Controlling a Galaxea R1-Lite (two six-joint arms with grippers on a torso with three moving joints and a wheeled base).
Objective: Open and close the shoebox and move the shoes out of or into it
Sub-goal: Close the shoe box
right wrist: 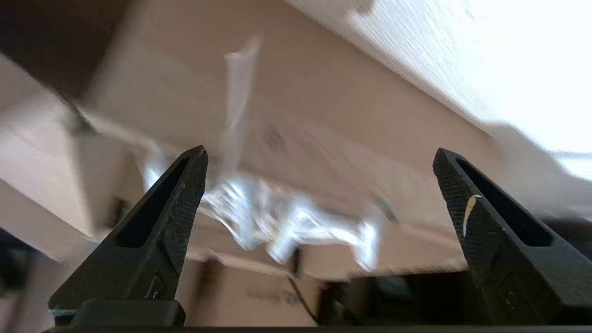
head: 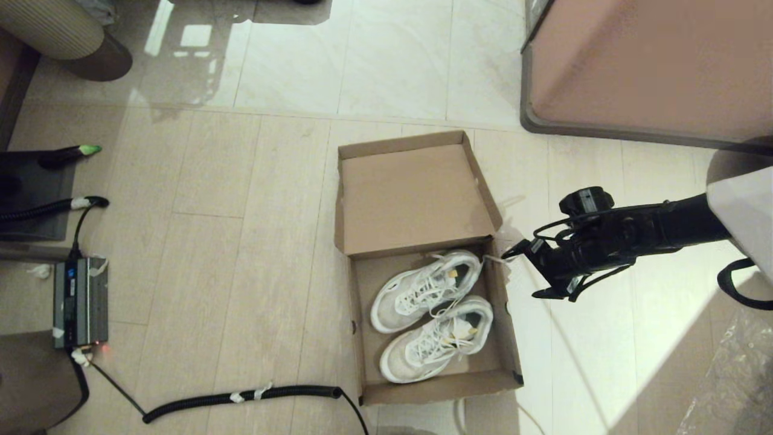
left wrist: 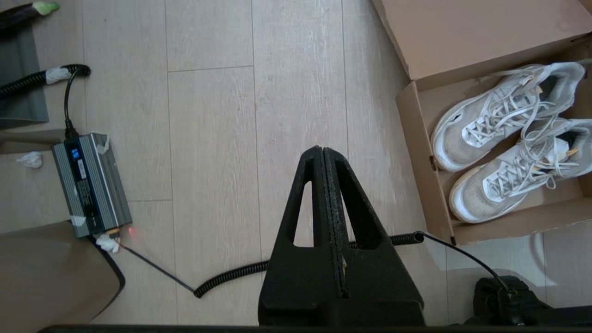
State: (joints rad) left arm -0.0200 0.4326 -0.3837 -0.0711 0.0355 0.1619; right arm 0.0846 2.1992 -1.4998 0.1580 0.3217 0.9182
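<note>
The brown cardboard shoebox [head: 441,388] stands open on the floor, its hinged lid [head: 413,193] folded back flat on the far side. Both white and grey shoes [head: 426,290] lie side by side inside, toes toward the left; the left wrist view shows them too [left wrist: 504,115]. My right gripper [head: 522,275] hovers open just outside the box's right wall, level with the far shoe's heel. The right wrist view is smeared, with brown cardboard and something shiny and whitish between my open fingers [right wrist: 319,155]. My left gripper [left wrist: 321,150] is shut on nothing, over bare floor left of the box.
A large pinkish-brown furniture block [head: 646,66] with a grey base stands at the far right. A grey power unit [head: 80,302] and a black coiled cable [head: 241,396] lie on the floor at the left and near the box's front corner. A round seat [head: 60,30] is far left.
</note>
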